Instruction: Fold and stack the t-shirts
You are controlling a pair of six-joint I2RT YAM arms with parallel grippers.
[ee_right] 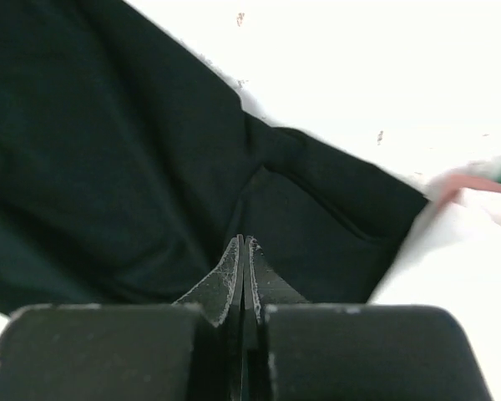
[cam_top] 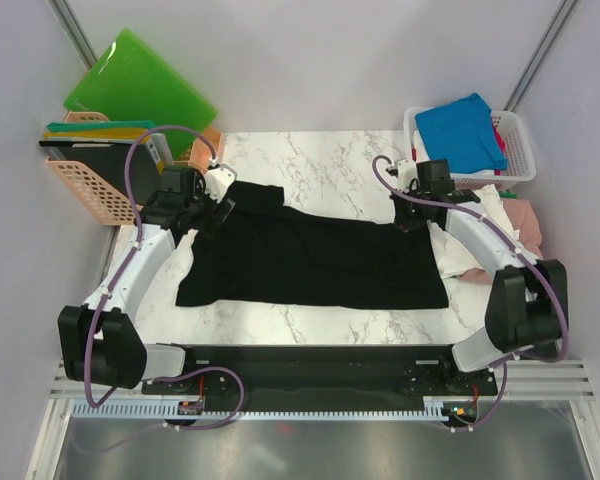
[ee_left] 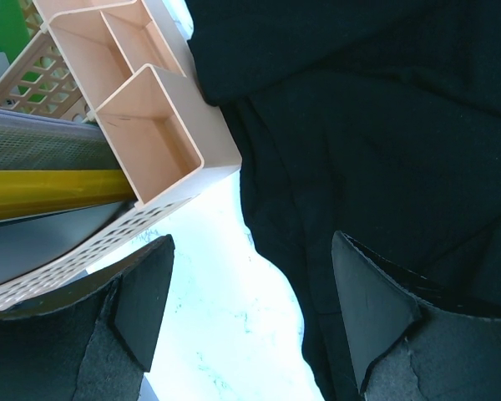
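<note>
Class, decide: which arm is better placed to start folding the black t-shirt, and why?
Right. The right gripper is shut above the black t-shirt at its far right corner, though whether it pinches any cloth is unclear; the left gripper hangs open over its left edge, holding nothing.

right gripper [ee_right: 243, 244]: fingers pressed flat together, tips above black cloth; pinch unclear
black t-shirt [ee_right: 125, 159]: fills left and centre, creased near fingertips, corner pointing right
table [ee_right: 359, 67]: white, upper right
pink cloth [ee_right: 472, 185]: blurred, right edge, just beside shirt corner
</note>
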